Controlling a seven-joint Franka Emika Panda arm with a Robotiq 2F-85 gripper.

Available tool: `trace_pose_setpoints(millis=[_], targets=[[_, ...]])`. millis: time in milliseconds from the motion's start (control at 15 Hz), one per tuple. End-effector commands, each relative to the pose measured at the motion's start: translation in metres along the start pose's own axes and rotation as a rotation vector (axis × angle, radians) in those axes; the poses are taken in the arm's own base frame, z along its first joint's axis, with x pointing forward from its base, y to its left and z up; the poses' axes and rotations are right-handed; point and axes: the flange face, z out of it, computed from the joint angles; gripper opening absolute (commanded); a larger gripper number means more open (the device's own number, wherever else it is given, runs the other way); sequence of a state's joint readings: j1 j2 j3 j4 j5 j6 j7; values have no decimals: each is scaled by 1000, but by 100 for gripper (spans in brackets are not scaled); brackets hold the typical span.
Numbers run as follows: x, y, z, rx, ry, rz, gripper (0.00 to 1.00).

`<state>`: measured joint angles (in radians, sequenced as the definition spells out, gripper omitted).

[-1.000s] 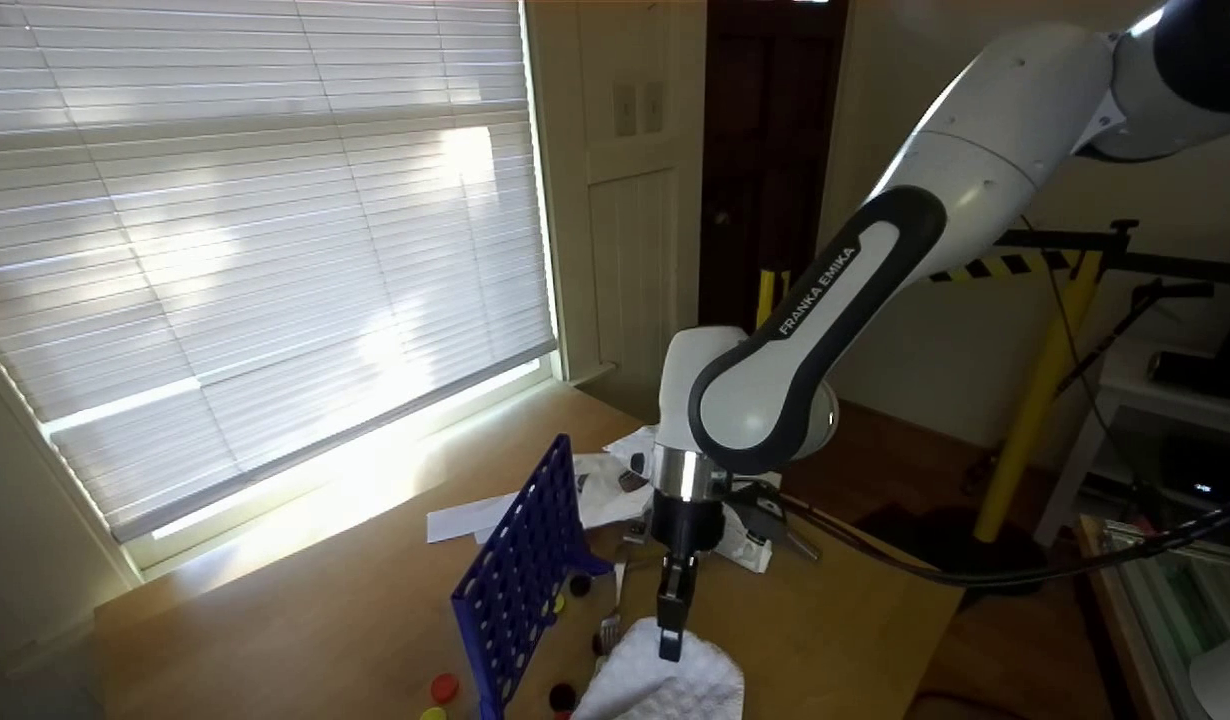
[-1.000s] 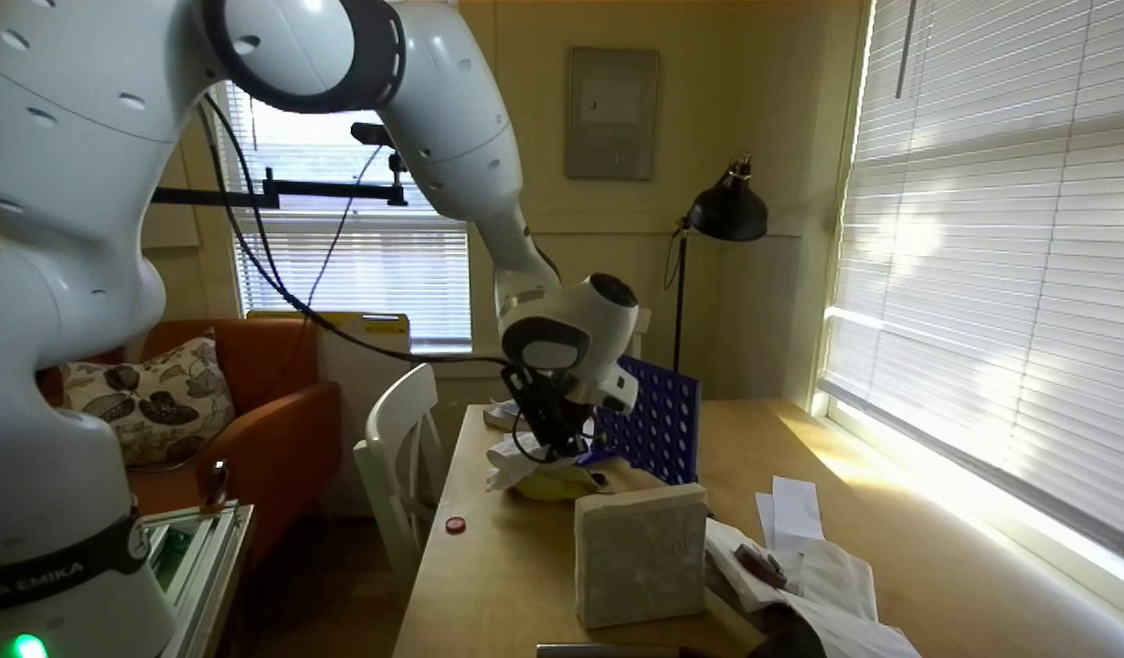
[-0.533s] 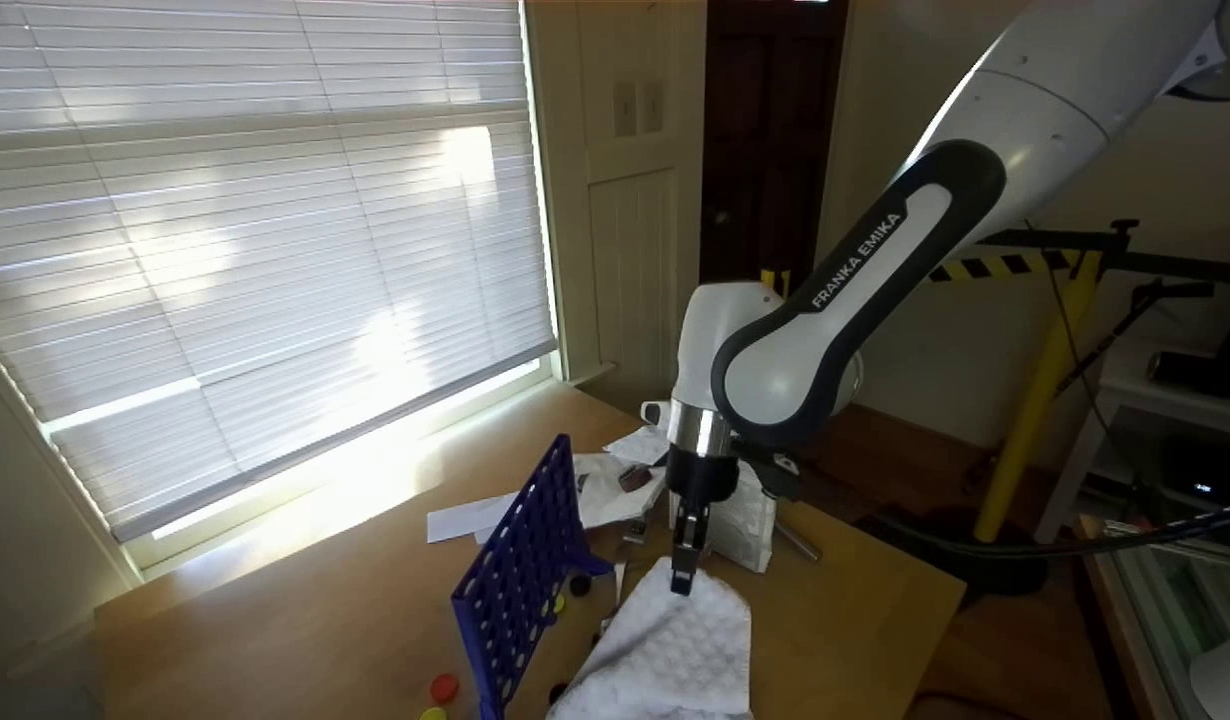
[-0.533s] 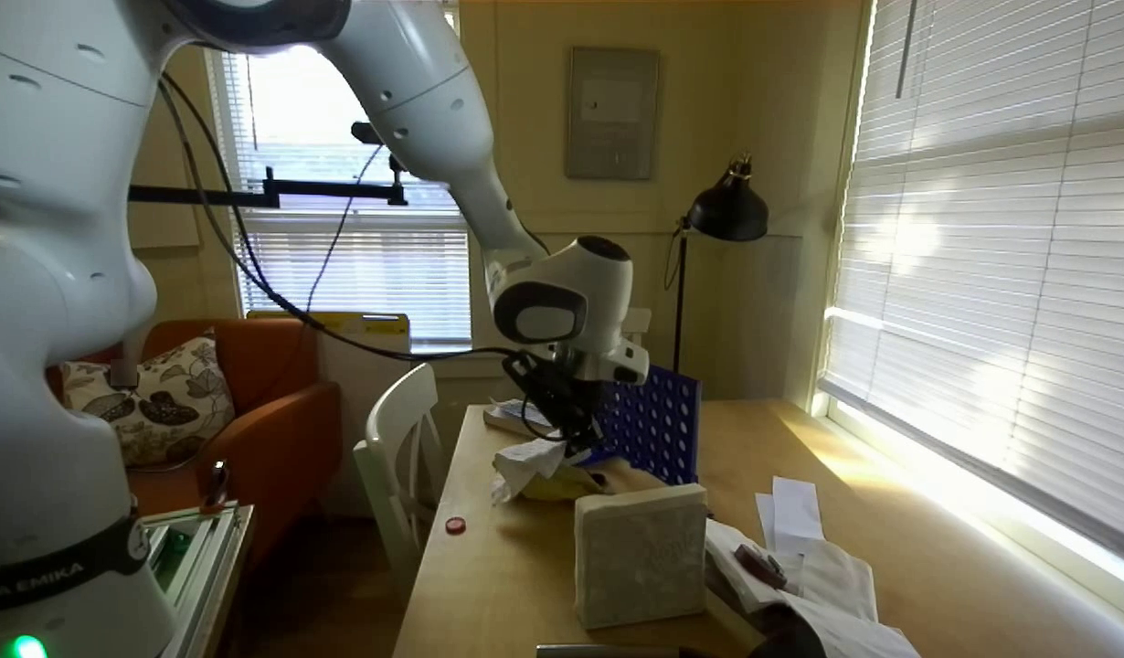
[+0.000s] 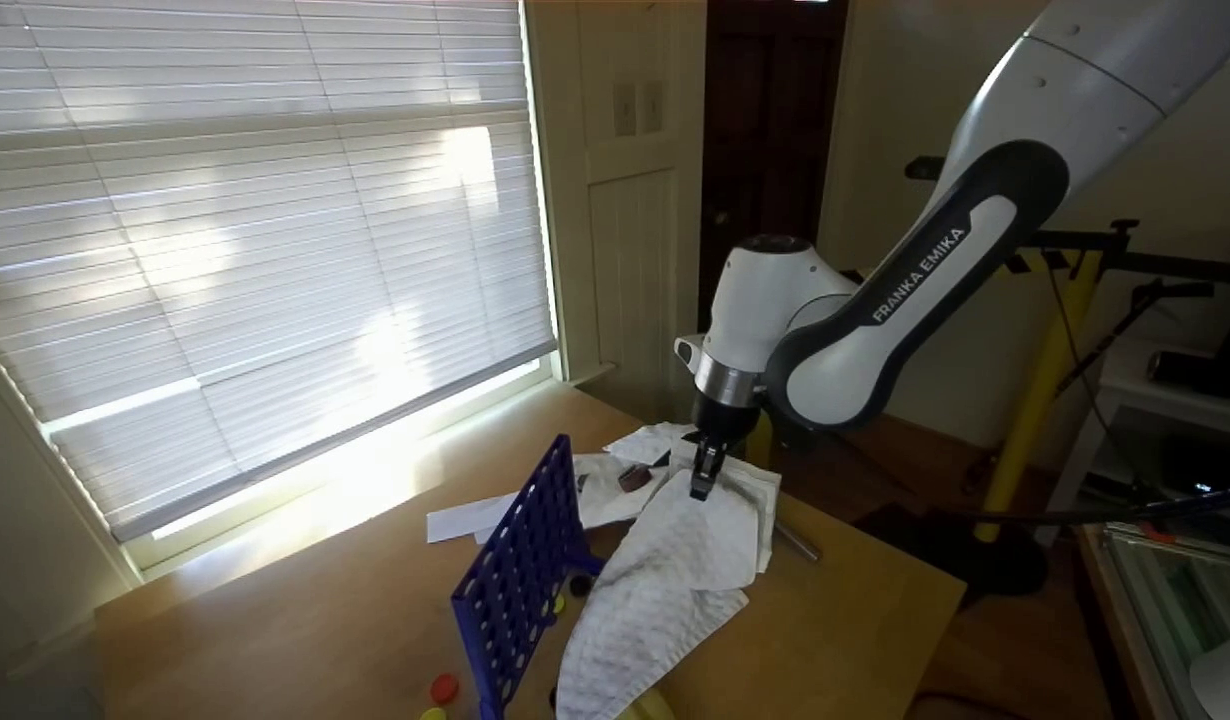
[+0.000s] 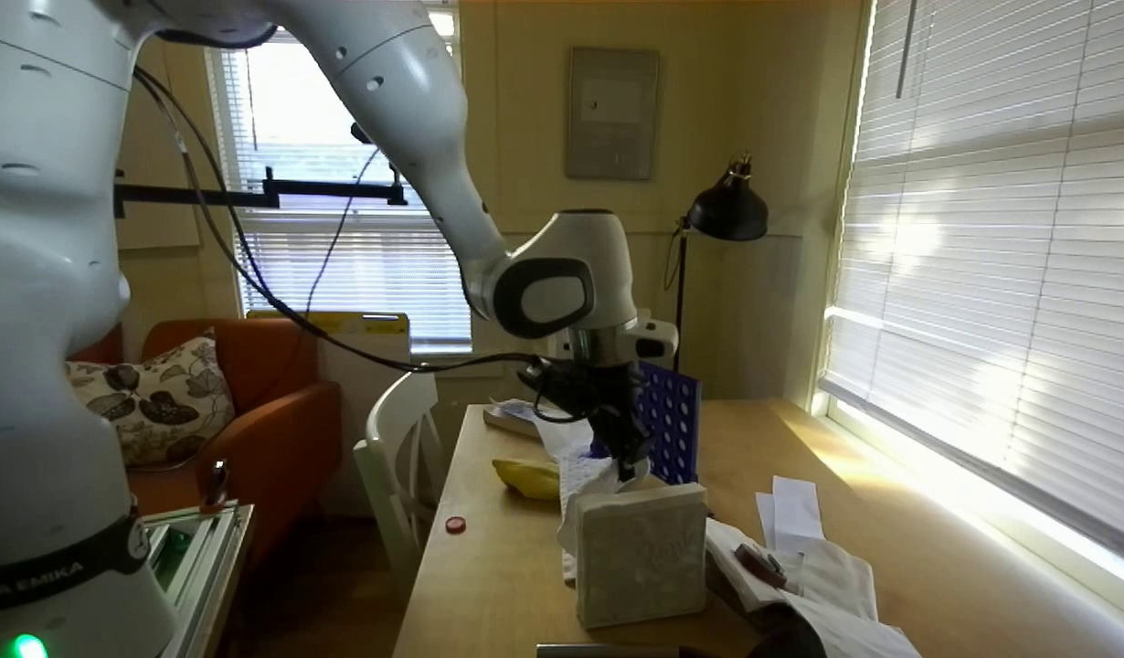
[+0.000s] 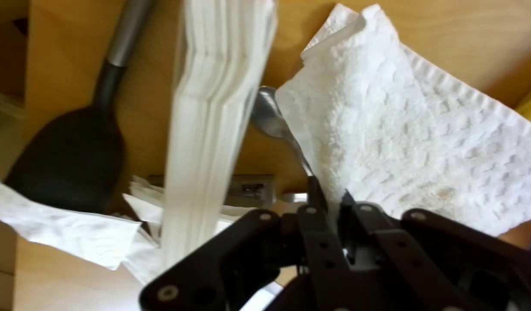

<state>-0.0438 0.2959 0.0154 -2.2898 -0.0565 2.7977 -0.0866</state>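
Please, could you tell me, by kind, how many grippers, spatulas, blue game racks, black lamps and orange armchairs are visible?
Gripper, holding paper towel: 1
Spatula: 1
Blue game rack: 1
Black lamp: 1
Orange armchair: 1
Total: 5

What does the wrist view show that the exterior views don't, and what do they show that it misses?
Only the wrist view shows the rounded end of a spoon-like metal utensil. Only exterior views show the orange armchair, the black lamp and the window blinds. All share the end effector pinching a paper towel, a napkin stack and a blue rack, just a sliver in the wrist view.
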Motion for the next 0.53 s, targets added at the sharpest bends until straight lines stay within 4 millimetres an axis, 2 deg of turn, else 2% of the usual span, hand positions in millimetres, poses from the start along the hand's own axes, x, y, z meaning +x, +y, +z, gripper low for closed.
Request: trace_pose_setpoints(millis=[0,267,467], targets=[[-3,16,2,-156,15,79,32],[1,-4,5,-207,64,113,59],[0,-32,5,-155,72,57,80]])
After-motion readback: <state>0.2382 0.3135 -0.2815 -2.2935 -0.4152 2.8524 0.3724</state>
